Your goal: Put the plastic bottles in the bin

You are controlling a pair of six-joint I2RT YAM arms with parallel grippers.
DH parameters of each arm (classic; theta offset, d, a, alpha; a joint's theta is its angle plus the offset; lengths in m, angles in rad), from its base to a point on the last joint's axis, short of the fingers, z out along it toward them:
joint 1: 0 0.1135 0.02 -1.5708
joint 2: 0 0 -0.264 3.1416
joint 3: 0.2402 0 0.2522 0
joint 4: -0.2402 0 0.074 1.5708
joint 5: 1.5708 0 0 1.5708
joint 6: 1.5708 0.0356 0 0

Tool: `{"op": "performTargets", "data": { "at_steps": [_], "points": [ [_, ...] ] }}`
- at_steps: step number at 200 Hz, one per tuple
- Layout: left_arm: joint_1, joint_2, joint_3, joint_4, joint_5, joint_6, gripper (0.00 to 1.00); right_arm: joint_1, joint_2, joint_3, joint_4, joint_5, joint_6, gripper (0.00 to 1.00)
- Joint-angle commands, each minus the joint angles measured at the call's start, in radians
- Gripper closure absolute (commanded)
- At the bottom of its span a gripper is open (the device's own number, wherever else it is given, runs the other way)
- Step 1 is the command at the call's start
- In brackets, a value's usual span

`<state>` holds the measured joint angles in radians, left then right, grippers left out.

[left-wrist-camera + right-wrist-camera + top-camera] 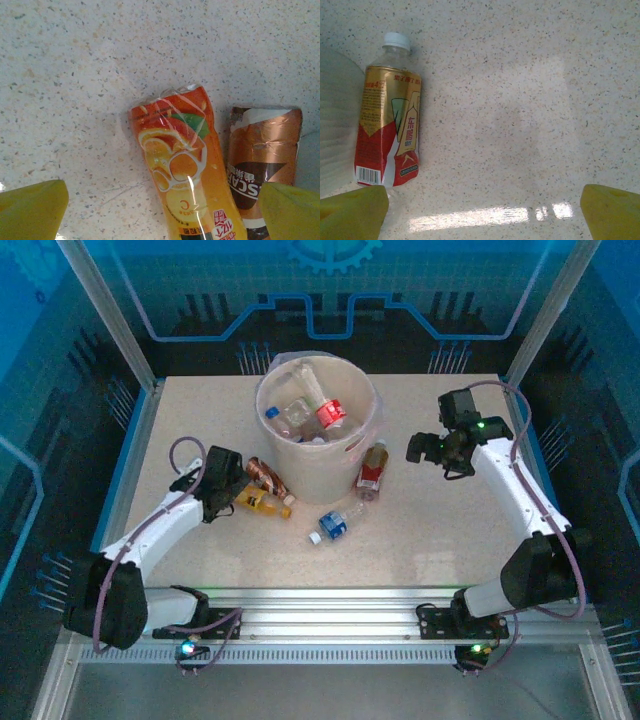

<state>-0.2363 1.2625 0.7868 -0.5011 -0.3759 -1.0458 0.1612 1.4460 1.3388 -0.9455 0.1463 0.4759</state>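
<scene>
The white bin (352, 448) stands at the table's back middle with several bottles inside. On the table lie an orange-label bottle (262, 501) (185, 165), a brown-label bottle (268, 476) (262, 150), a blue-label bottle (335, 523) and a red-and-gold-label bottle (371, 471) (387, 127). My left gripper (222, 502) (162, 212) is open, hovering over the orange bottle, its yellow fingers (32, 207) wide on either side. My right gripper (425, 448) (485, 212) is open above bare table, right of the red-and-gold bottle.
The bin's wall (335, 125) shows at the left edge of the right wrist view, close to the red-and-gold bottle. Blue-edged enclosure walls (130, 440) ring the table. Bare tabletop (420, 530) lies at the front and right.
</scene>
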Motion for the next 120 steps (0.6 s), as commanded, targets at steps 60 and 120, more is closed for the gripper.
{"op": "performTargets", "data": {
  "at_steps": [60,120],
  "points": [
    [0.009,0.136,-0.002,0.126,0.081,-0.069,0.01,-0.013,-0.018,-0.024,0.011,-0.004,0.026,0.0],
    [0.009,0.204,0.0,0.15,0.112,-0.087,0.01,-0.014,-0.016,-0.028,0.014,-0.01,0.029,0.0]
  ]
}}
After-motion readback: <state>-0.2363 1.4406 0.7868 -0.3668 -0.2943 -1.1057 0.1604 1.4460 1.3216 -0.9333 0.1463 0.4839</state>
